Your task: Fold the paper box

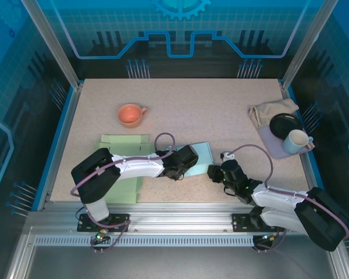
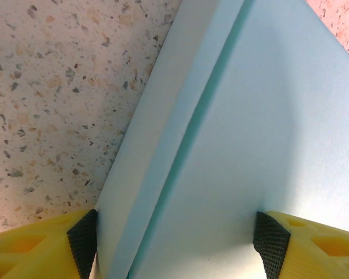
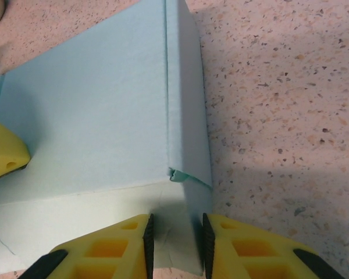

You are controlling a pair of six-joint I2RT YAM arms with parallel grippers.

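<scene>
right gripper (image 3: 175, 243): jaws narrow and pinched on the paper box (image 3: 93, 116). A thin pale-blue panel at its near corner sits between the two black pads (image 3: 147, 244), and both touch it.
left gripper (image 2: 175, 244): jaws spread wide, with no pinch to be seen. One pad (image 2: 84, 244) is just beside the box's narrow edge strip. The other rests against the broad flat panel.
left gripper seen from the right wrist: a yellow finger (image 3: 6, 154) bears on the box's top face at its far-left edge.
paper box: light blue and partly folded. It lies on the table (image 1: 221, 99) in the near middle, between the two grippers.
crease: a darker groove (image 2: 198, 116) runs between the narrow strip and the broad panel.
tab: a small paper corner (image 3: 177, 174) pokes out where the top face, side strip and pinched panel meet.
green sheet (image 1: 123, 142): flat, light green, left of the box, partly under the left arm.
orange cup (image 1: 131, 114): upright, far left, well apart from the box.
white mug (image 1: 296, 141): on a purple cloth (image 1: 270, 145) at the right edge, just beside a black dish (image 1: 286, 123) and a beige cloth (image 1: 272, 110).
</scene>
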